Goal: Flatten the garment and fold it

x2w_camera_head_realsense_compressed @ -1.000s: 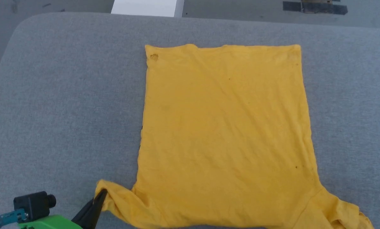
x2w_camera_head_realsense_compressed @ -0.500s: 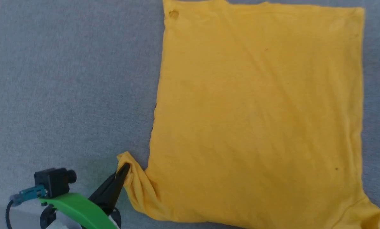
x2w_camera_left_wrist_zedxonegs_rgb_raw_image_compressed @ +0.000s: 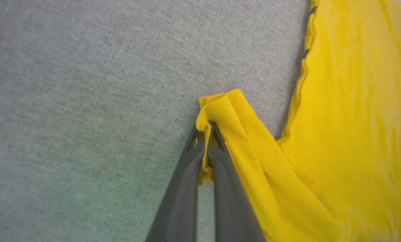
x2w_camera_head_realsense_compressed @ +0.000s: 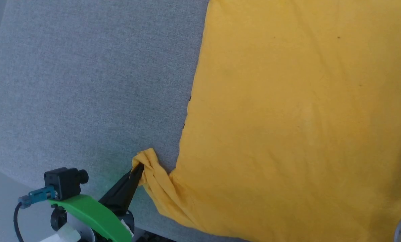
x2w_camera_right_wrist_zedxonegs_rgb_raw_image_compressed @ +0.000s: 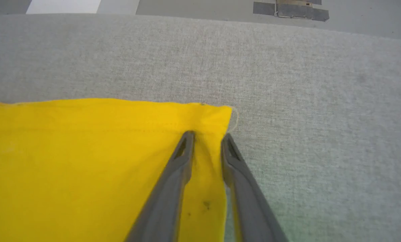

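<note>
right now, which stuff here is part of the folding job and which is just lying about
Job: garment; left gripper, fingers pinching its sleeve; right gripper, over a far corner; grey table underneath.
Lying about: white block and dark taped patch on the floor beyond.

Lab-like: grey fabric-covered table, taped floor
</note>
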You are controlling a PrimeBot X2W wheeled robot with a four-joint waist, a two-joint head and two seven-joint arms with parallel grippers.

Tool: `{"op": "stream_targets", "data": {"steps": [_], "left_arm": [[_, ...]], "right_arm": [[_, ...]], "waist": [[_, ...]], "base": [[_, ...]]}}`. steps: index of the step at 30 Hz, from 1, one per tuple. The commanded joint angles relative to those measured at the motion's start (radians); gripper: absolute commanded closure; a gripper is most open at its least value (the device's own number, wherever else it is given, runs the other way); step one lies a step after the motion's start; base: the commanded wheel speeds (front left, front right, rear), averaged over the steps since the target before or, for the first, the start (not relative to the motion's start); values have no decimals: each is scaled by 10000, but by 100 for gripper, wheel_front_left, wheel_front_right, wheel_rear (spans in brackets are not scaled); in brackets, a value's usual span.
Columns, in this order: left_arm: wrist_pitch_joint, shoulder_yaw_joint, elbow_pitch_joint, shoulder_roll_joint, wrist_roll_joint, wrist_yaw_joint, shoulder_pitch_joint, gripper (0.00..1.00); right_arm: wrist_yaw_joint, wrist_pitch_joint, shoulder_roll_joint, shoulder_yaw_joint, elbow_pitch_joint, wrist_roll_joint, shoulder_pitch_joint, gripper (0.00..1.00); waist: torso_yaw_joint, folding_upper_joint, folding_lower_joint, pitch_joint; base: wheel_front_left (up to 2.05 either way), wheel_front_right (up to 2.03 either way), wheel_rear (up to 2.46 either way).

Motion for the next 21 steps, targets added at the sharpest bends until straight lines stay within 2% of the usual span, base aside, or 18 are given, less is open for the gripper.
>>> {"op": "stream_targets", "data": {"steps": [1, 6, 10, 17, 19, 21], "left_arm": [[-72, 55, 100, 5, 129, 72, -130, 100], [-189, 210, 10, 105, 273, 169, -116, 100], [-207, 319, -136, 196, 344, 275, 20, 100], [-381, 655, -536, 345, 420, 451, 435, 100], [-400, 722, -610, 376, 417, 488, 538, 100], [-435, 814, -635, 424, 410, 507, 648, 100]], "right_arm": [[-13, -83, 121, -46, 158, 64, 95, 100], [-13, -848, 76, -228, -72, 660, 473, 100], [-13, -1300, 123, -468, -864, 1373, 1601, 100], [-13, -1602, 976, -2039, -2557, 2879, 5129, 100], [-13, -1699, 1094, -2619, -2712, 3416, 6276, 100], [-13, -1837, 1113, -3101, -2202, 4449, 7361, 100]], "waist": [[-145, -1, -1, -111], [-682, -1, -1, -703], [-1252, -1, -1, -1368], [-2356, -1, -1, -2240], [-2590, -1, -1, -2372], [-2798, -1, -1, -2493]], "base": [[0, 0, 0], [0, 0, 0], [0, 0, 0], [0, 0, 0], [0, 0, 0], [0, 0, 0]]}}
